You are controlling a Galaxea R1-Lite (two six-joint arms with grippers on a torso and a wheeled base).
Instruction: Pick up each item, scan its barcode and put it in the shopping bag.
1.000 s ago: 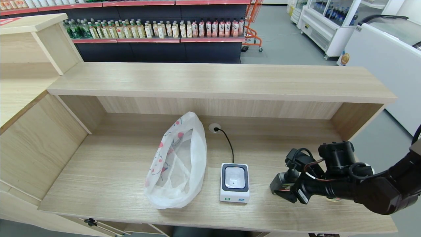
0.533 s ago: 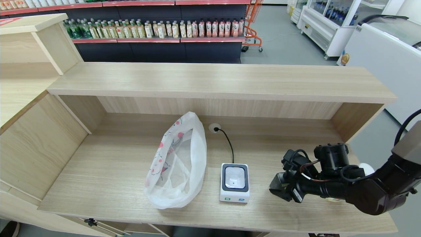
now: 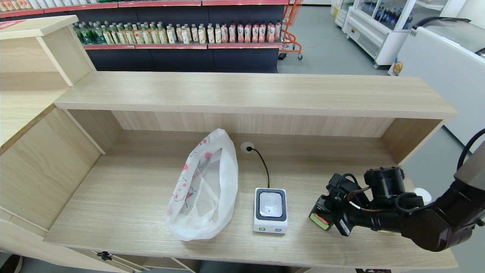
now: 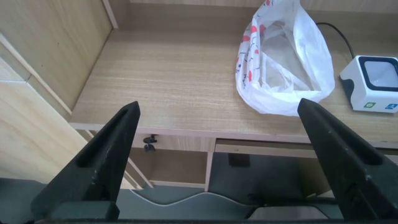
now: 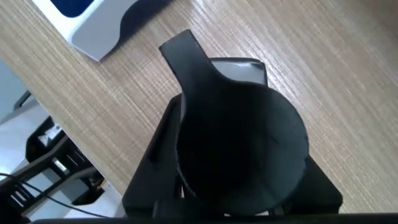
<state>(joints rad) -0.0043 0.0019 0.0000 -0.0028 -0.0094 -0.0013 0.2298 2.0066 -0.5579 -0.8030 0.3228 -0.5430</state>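
My right gripper [image 3: 325, 214] hovers low over the counter, just right of the white barcode scanner [image 3: 269, 210]. It is shut on a small dark item [image 3: 317, 220] whose green and red face is turned toward the scanner side. In the right wrist view the dark item [image 5: 239, 146] hides the fingers, with a corner of the scanner [image 5: 102, 22] beyond it. The white shopping bag [image 3: 204, 185] with red prints lies open, left of the scanner. My left gripper [image 4: 217, 162] stands open and holds nothing, off the counter's front edge, with the bag [image 4: 283, 59] ahead.
The scanner's black cable [image 3: 263, 163] runs to a hole at the back of the counter [image 3: 125, 197]. A raised shelf [image 3: 250, 93] overhangs the rear. A white round object [image 3: 423, 194] sits behind my right arm. Wooden walls close both ends.
The right gripper has turned the item, so its green and red face now shows where only dark sides showed before. The wrist shifted slightly. Bag and scanner have not moved.
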